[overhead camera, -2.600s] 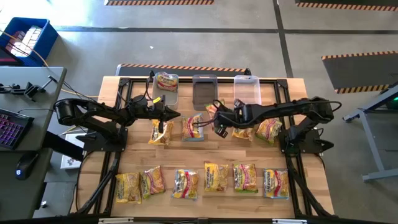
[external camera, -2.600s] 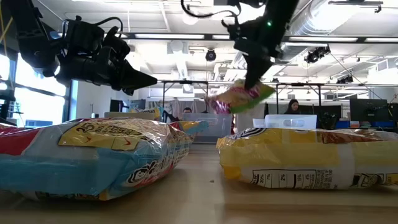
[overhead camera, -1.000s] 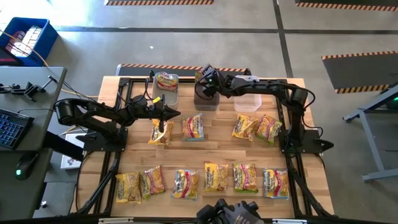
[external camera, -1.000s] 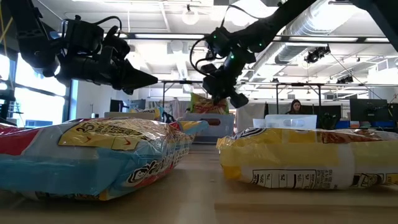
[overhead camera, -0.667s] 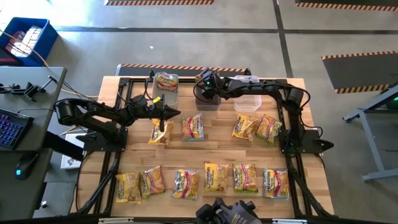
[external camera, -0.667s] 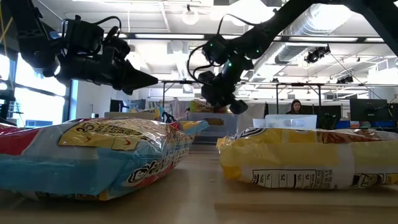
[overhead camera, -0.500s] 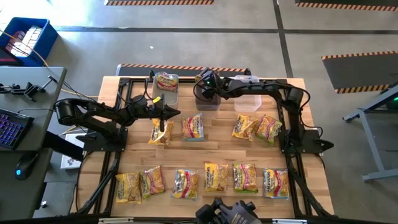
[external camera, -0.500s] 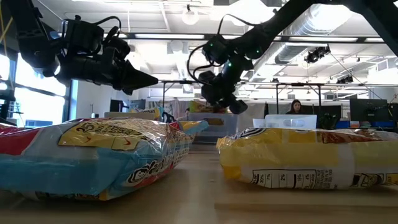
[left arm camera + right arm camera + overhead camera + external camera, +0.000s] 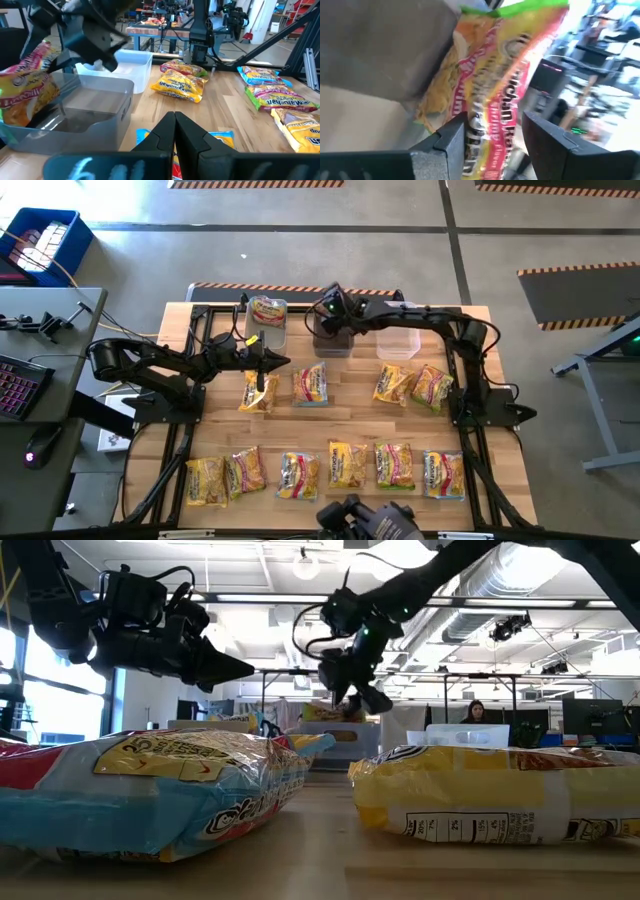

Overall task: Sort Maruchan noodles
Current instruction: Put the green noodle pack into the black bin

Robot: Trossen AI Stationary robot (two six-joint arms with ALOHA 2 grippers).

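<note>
The Maruchan noodles are flat yellow packets. One with red-pink print (image 9: 495, 85) leans inside the dark middle tub (image 9: 330, 342), and shows in the left wrist view too (image 9: 25, 85). My right gripper (image 9: 325, 320) hangs open over that tub, one finger on either side of the packet's upper end (image 9: 495, 142). My left gripper (image 9: 268, 367) is shut and holds nothing, hovering above a packet (image 9: 258, 393) on the table. Another packet (image 9: 267, 310) lies in the left tub. Two rows of packets lie flat on the table. My right gripper comes slanting down from the table's right with its fingers (image 9: 451, 142) beside the packet's upper end (image 9: 485, 125). Whether either finger touches the packet I cannot tell. The packet stands tilted, its lower end down in the tub.
A clear tub (image 9: 398, 330) stands right of the middle one at the far edge. Three more packets (image 9: 310, 385) (image 9: 390, 385) (image 9: 432, 388) lie mid-table. Several lie along the near edge (image 9: 347, 464). Bare wood shows between the two rows.
Over the middle tub my right gripper has opened its fingers and rolled at the wrist, after moving there from over the table. The packet it held has sunk lower into the tub and now leans there.
</note>
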